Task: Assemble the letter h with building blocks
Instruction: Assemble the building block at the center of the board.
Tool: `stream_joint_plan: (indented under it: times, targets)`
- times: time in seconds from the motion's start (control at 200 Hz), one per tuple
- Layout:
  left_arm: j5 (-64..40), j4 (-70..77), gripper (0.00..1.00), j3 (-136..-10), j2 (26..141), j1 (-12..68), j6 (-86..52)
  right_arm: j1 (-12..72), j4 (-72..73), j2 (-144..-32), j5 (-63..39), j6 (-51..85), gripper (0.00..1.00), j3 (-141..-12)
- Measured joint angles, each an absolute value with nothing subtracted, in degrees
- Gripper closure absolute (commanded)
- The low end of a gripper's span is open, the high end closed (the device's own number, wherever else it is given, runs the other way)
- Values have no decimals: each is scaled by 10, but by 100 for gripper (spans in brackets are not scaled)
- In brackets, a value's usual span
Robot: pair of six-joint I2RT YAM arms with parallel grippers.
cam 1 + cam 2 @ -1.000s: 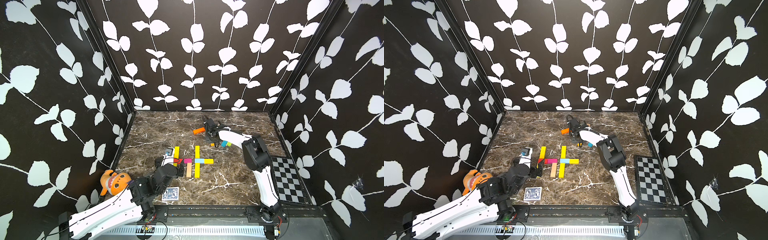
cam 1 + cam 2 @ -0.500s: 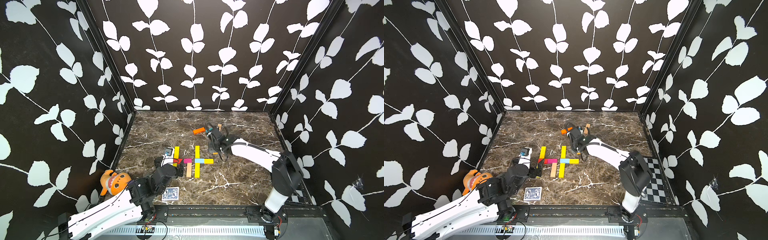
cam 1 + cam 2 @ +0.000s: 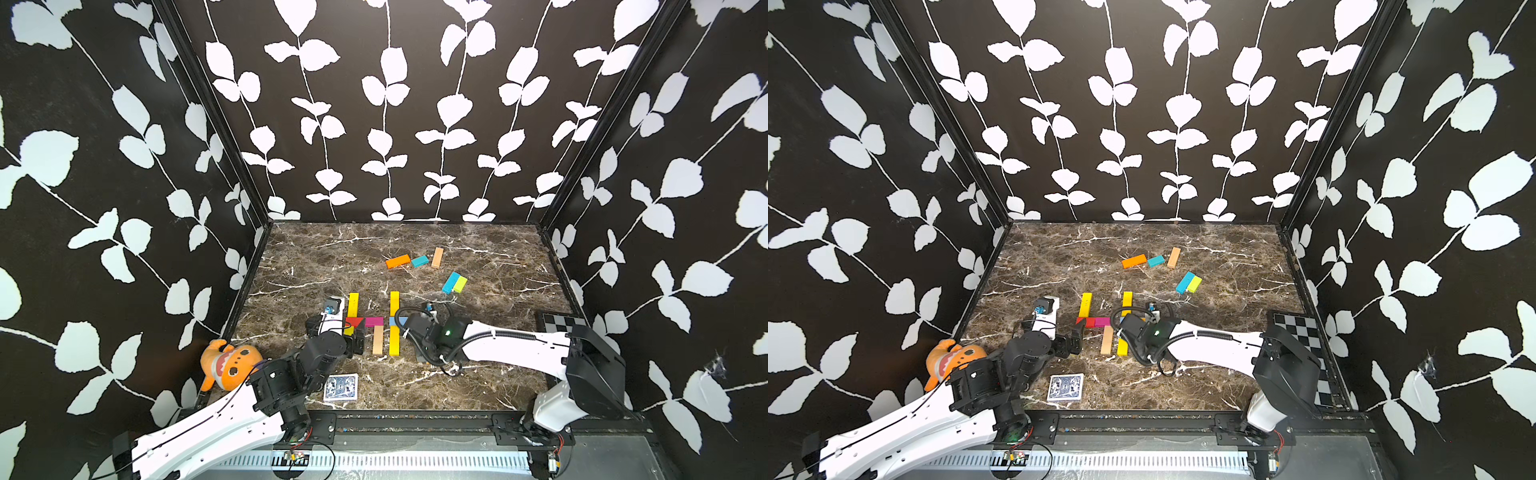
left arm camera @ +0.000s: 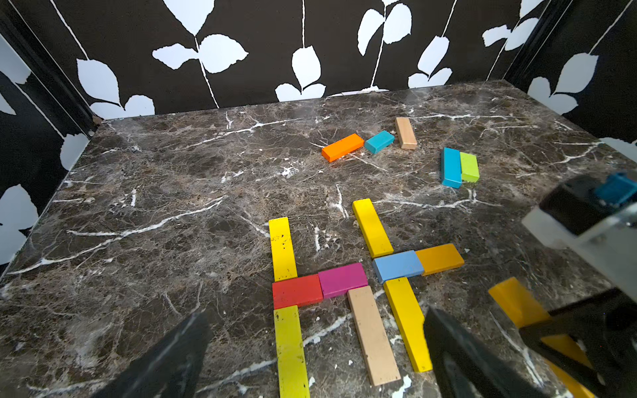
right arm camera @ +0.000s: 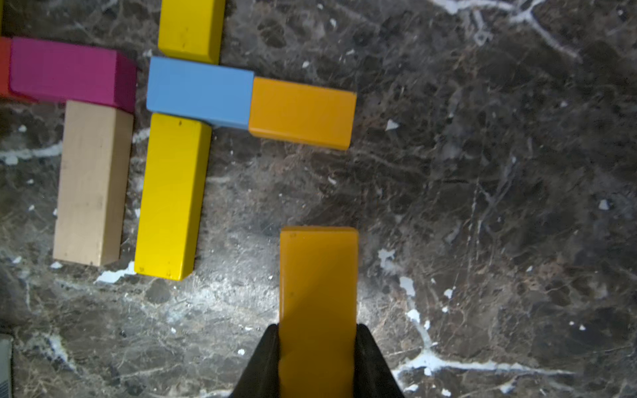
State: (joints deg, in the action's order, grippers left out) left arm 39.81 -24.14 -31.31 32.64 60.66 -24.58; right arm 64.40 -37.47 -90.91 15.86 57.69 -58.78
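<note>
Four bars of the second h (image 4: pixel 396 265) lie in place, right of the finished one (image 4: pixel 341 279); only its leg is missing. Right gripper (image 5: pixel 317 330) is clamped on an amber bar (image 5: pixel 317 275), a little to the near side of the crossbar's orange end (image 5: pixel 301 112). The next move, I judge, is to butt the bar squarely against that end and then release it. Left gripper (image 4: pixel 317 312) hovers with its jaws spread wide.

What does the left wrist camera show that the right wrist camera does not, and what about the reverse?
Only the left wrist view shows five blocks lying loose farther back: the orange block, the teal block, a tan block, the blue block and the green block. Only the right wrist view gives a close view of the right gripper with both fingers pressed on the sides of the held amber block. Both show that held block, the light blue block, the pink block and the tan leg block.
</note>
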Motion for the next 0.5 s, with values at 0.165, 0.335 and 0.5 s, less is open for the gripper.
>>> stream_joint_plan:
  times: [0.165,0.335,0.5]
  targets:
    - [395,-241,1,-313,327,607,-246,655,-369,-945,158,603,70,-588]
    - [394,-242,1,-313,326,607,-246,652,-361,-967,158,612,70,-588]
    - [394,-242,1,-313,320,607,-246,641,-346,-975,158,611,69,-591]
